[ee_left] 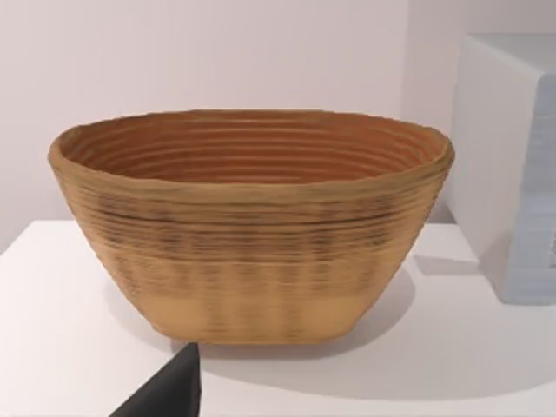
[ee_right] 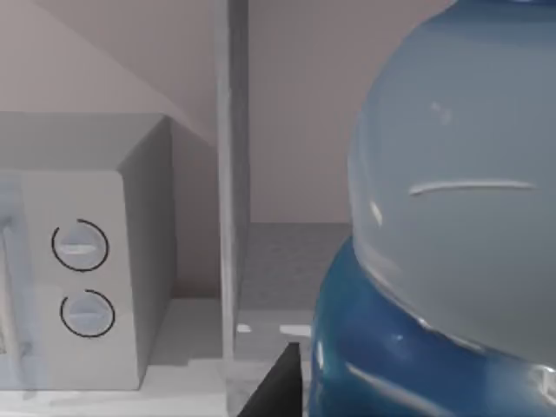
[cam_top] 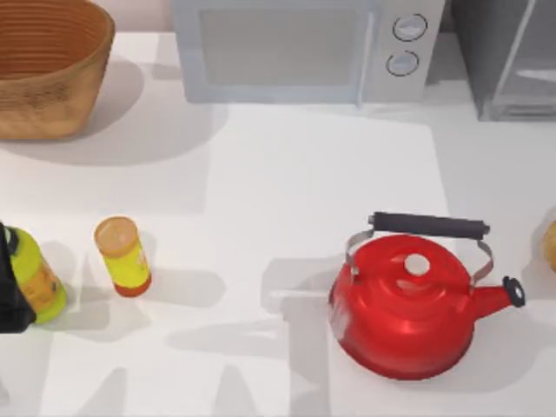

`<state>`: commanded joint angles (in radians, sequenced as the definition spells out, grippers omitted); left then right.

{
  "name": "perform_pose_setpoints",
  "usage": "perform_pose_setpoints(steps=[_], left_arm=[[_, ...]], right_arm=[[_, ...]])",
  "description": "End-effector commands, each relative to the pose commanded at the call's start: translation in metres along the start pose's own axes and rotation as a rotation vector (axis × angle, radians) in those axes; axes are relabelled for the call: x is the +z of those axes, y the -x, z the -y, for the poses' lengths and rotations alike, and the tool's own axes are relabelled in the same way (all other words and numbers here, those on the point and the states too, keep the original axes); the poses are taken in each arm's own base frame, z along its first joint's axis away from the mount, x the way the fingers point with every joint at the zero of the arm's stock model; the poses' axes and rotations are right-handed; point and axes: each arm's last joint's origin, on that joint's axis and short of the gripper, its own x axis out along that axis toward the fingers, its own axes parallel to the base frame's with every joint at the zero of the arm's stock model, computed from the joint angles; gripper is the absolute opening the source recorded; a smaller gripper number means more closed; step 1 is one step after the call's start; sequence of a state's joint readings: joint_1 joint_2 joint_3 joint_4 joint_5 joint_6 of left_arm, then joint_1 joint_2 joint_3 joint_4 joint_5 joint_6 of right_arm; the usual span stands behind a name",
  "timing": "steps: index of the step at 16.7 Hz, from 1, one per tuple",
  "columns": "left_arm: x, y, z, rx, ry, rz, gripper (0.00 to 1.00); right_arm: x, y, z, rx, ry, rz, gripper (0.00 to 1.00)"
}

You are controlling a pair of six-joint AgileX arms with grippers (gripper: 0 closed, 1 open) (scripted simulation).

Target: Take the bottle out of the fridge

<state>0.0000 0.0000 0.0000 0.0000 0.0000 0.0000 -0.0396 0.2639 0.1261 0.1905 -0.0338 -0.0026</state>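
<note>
Beside the fridge (cam_top: 508,56), microwave (cam_top: 304,48); kettle (cam_top: 408,304) in front.

In the left wrist view, the left gripper (ee_left: 167,389) shows as a plain matte black piece with flat faces, rising to a sharp angular tip. In the right wrist view, the right gripper (ee_right: 274,387) is the same unmarked matte black, a slanted wedge with a straight edge. No cable, screw or marking can be made out on either piece.
</note>
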Motion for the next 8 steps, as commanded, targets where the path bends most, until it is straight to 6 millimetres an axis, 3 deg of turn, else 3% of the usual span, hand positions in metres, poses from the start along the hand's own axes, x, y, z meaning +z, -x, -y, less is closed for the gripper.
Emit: perform_pose_setpoints(steps=[5,8], left_arm=[[0.0,0.0,0.0,0.0,0.0,0.0,1.0],[0.0,0.0,0.0,0.0,0.0,0.0,1.0]], right_arm=[[-0.033,0.016,-0.003,0.003,-0.008,-0.038,0.0],[-0.039,0.017,-0.004,0.005,-0.009,-0.052,0.0]])
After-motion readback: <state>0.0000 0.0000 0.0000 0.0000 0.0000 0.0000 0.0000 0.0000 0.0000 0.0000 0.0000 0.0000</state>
